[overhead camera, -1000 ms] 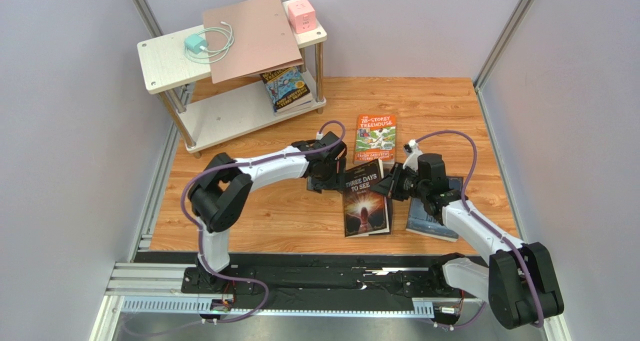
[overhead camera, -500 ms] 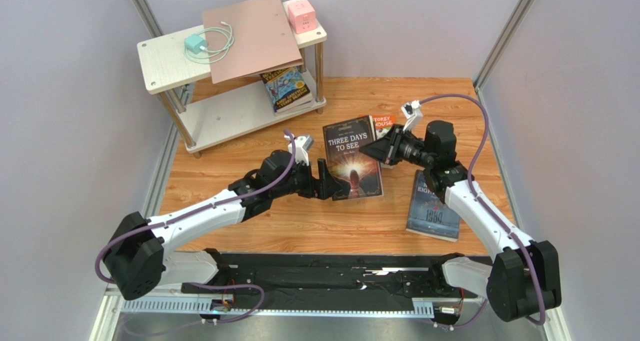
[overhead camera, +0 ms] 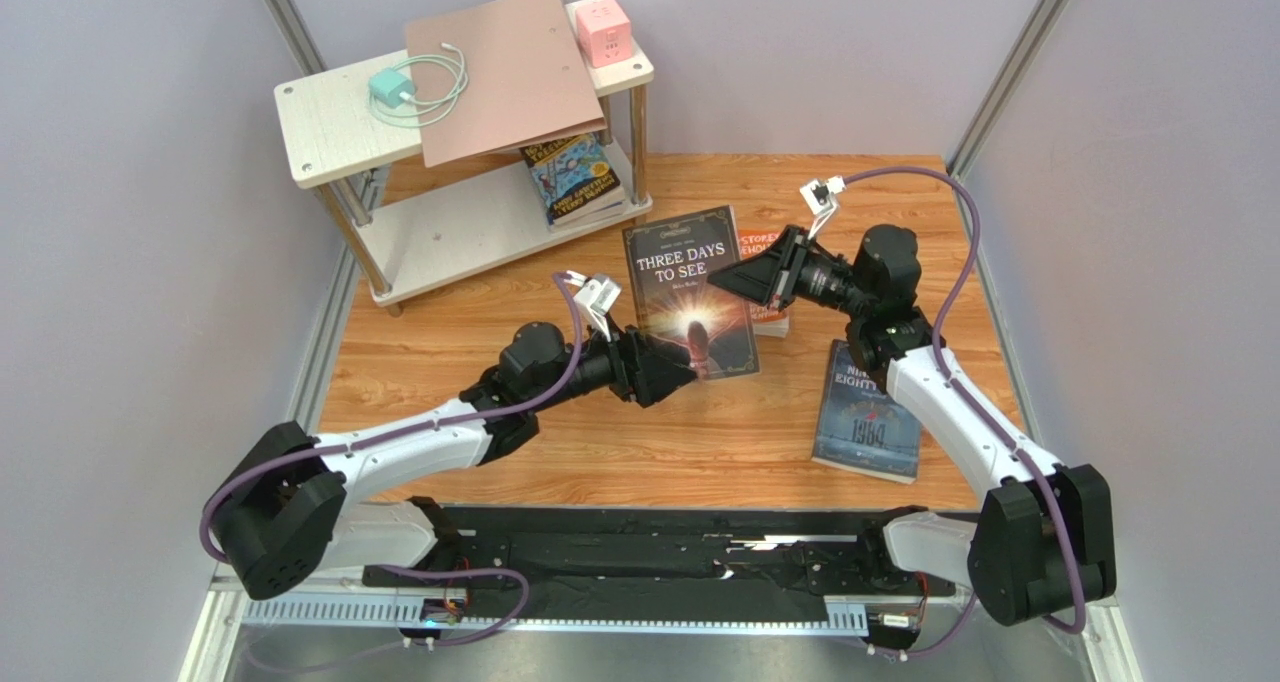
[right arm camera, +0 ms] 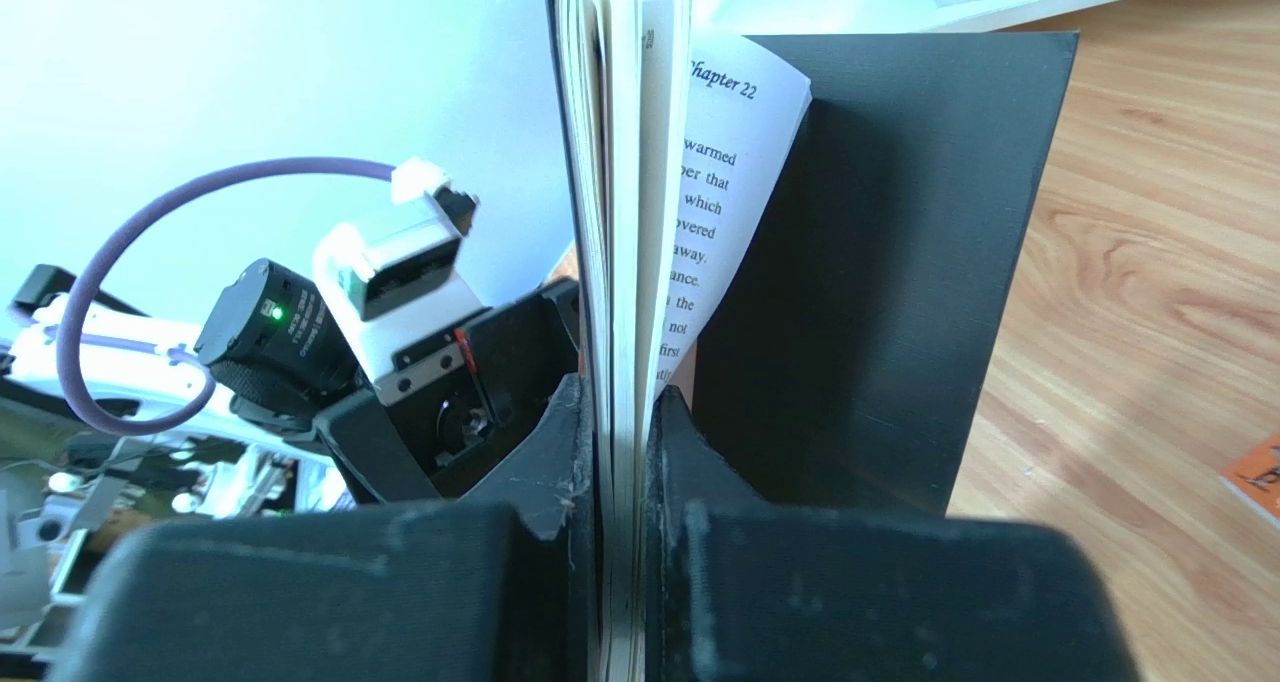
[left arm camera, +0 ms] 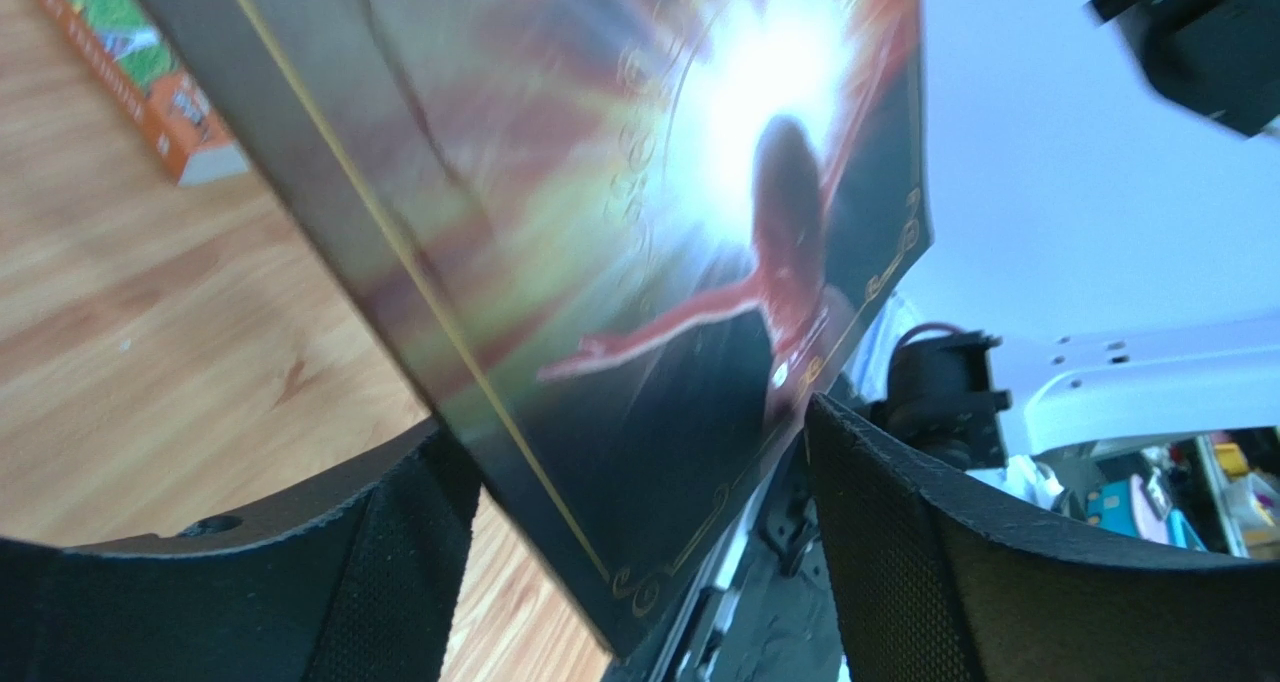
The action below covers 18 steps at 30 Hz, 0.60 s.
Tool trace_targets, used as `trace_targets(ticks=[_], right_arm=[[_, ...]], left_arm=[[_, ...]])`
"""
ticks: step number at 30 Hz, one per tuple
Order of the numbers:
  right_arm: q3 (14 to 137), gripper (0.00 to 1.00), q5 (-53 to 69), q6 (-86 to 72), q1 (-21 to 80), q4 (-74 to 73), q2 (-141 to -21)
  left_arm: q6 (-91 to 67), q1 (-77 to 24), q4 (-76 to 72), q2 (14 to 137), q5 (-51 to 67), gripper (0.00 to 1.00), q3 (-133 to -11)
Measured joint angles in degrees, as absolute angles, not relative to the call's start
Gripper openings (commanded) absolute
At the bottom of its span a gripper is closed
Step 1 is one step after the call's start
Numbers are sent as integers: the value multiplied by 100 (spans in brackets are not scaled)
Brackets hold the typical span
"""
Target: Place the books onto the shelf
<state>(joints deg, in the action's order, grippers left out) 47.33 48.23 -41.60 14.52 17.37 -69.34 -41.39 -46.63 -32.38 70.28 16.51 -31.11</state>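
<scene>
Top view: we are mid-handover. The right gripper [overhead camera: 729, 285] pinches the dark book [overhead camera: 691, 300] aloft above the middle of the table [overhead camera: 436, 337]. The left gripper [overhead camera: 673, 370] gapes around its near corner. The shelf [overhead camera: 316, 127] stands at the far-left corner, a stack of books, the top one blue, on its lower tier, with room beside it.

Left wrist: nothing clamped yet.

Right wrist: fingers [right arm camera: 549, 457] squeeze only some pages.

Next, we think, the left closes before the right releases.
</scene>
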Motion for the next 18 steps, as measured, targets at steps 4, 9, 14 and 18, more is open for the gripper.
trace_targets(ticks=[4, 9, 14, 18], right_arm=[[4733, 1, 4906, -4303, 1452, 1894, -6938], [4727, 58, 4908, -4300, 1347, 2051, -6932], [4757, 93, 4587, -4154, 1354, 1695, -6910], [4775, 100, 4235, -3850, 1382, 1160, -6718]], left_arm=[[-4239, -4657, -3682, 7057, 1651, 34, -3114], [-4410, -4587, -3898, 7303, 1769, 0, -3223], [-4462, -4571, -3828, 7487, 1800, 0, -3271], [-4595, -4211, -3750, 7533, 2088, 0, -3218]])
